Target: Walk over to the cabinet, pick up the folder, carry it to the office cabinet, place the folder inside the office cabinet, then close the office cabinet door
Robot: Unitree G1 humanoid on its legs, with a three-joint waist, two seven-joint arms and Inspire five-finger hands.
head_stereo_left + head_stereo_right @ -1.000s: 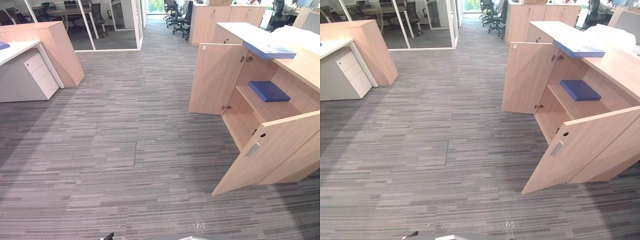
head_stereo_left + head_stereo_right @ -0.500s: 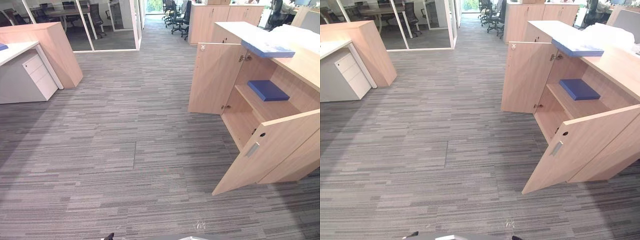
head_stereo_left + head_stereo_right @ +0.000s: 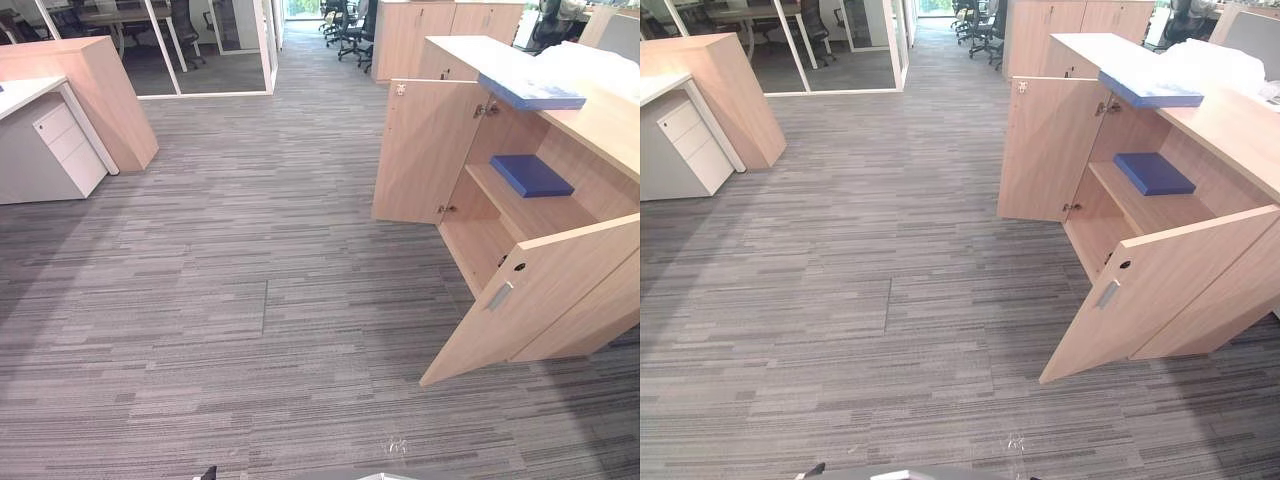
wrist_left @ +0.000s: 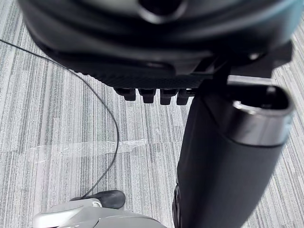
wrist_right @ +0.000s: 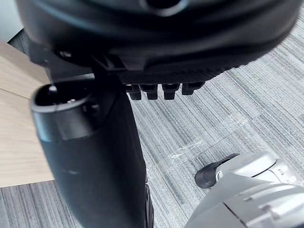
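A light wooden cabinet stands at the right with both doors swung open. Its left door faces me and its right door juts out over the carpet. A dark blue folder lies flat on the inner shelf. A second, lighter blue folder rests on the cabinet top, overhanging its edge. My left hand hangs over the grey carpet with straight fingers and holds nothing. My right hand hangs the same way, open, with the wooden door beside it.
A white drawer unit and a wooden partition stand at the far left. Glass walls, office chairs and more wooden cabinets close the back. A white bundle lies on the cabinet top. Striped carpet stretches between.
The whole picture has shifted a little, so the camera has moved slightly forward and down. The cabinet, doors and folders stay where they were.
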